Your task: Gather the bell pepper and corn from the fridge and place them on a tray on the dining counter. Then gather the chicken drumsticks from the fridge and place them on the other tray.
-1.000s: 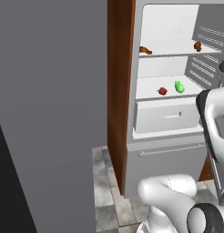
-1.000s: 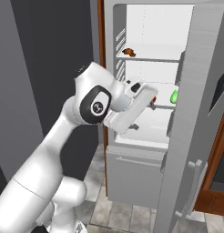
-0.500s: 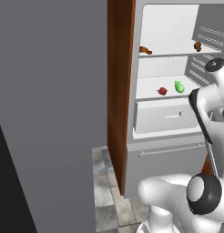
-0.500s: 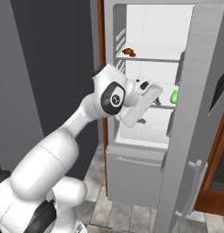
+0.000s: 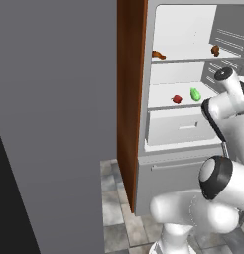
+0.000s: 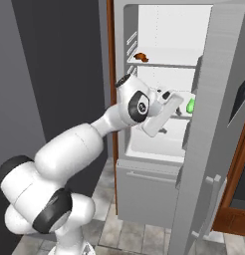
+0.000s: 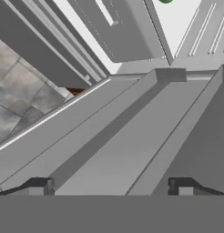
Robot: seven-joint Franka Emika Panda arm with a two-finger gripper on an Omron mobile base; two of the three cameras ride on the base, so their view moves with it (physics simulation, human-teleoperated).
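Reaching toward the open pale grey fridge (image 5: 193, 163), our tool (image 7: 111, 186) spread wide and empty, we note the small red bell pepper (image 5: 177, 99) beside the light green corn cob (image 5: 195, 94) on the middle white shelf (image 5: 163, 103), near its front edge, so probably within easy reach.

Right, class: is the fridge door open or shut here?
Open. The fridge shows its white shelves, with the bell pepper and corn on one, and its door swung outward.
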